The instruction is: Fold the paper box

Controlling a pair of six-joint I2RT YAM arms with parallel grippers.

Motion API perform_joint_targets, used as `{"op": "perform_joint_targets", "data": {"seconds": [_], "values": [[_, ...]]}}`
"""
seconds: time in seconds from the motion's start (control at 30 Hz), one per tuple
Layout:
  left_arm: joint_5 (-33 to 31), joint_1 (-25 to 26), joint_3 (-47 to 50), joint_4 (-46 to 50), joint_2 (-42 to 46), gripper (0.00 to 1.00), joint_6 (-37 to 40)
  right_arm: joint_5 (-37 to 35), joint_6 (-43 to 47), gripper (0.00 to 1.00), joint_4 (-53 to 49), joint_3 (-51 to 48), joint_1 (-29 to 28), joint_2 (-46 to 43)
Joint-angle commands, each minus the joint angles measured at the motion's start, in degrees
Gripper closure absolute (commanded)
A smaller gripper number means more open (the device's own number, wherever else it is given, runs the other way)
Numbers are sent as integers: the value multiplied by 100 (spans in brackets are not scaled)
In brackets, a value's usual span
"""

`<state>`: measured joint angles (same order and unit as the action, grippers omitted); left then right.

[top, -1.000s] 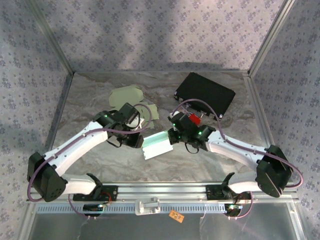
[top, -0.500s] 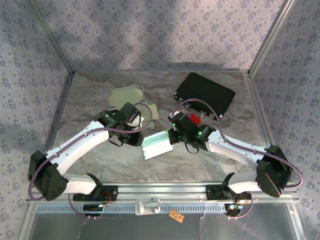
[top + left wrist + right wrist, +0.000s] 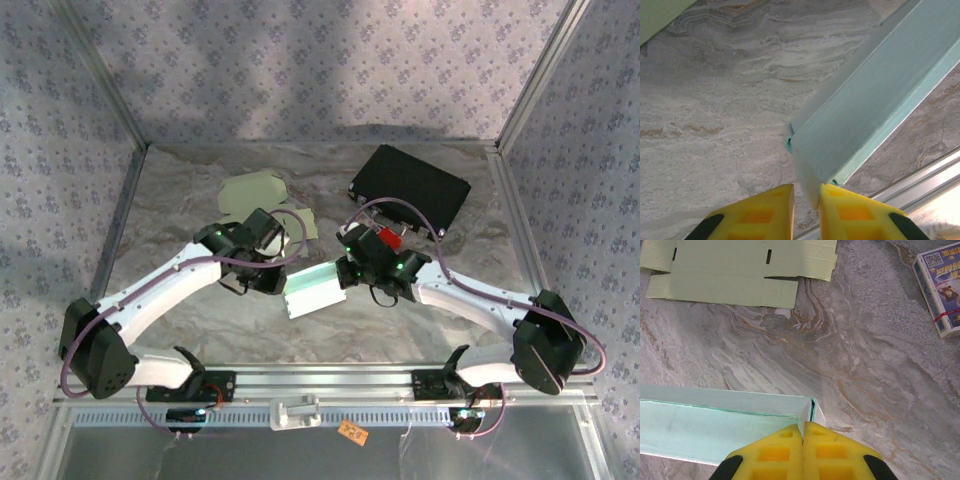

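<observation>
**Box.** The pale green paper box [image 3: 315, 290] lies at the centre of the surface [image 3: 330, 335], long axis running from 8 to 2 o'clock, walls raised and top open.

**Change.** Over the last second the left end effector [image 3: 807, 192] has drawn its fingers in around the flap at the box's 8 o'clock end. A thin slit remains beside the flap edge, so it is not yet clamped. The box itself has not shifted. The right end effector [image 3: 803, 432] stays clenched on the wall corner at the 2 o'clock end, holding the box.

**Meaning.** In my judgement the end flap is about to be gripped for tucking, with the far end anchored. The fold itself is not begun.

**Surroundings.** Flat card blanks [image 3: 255, 190] lie at 11 o'clock, apart from the box. A black case [image 3: 410, 190] sits at 1 o'clock, and a small printed pack [image 3: 940, 290] lies beyond the right end effector. None of them touches the box or blocks the flap.
</observation>
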<state>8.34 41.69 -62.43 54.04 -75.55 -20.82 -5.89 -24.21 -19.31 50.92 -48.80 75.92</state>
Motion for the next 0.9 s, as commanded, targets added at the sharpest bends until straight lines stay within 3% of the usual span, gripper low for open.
{"op": "perform_joint_targets", "data": {"seconds": [0.0,0.17,0.63,0.87], "values": [[-49,32,-7,-56,-78,84,-89,-80,-102,100,-446,31,-60,92],[-44,47,-15,-155,-177,90,-210,-101,-110,100,-446,46,-62,90],[-16,51,-232,13,-254,99,-1499,-129,-176,100,-243,-71,-82,-93],[-2,8,-186,-308,-177,100,-2056,-132,-250,100,-186,-108,-101,-170]]}}
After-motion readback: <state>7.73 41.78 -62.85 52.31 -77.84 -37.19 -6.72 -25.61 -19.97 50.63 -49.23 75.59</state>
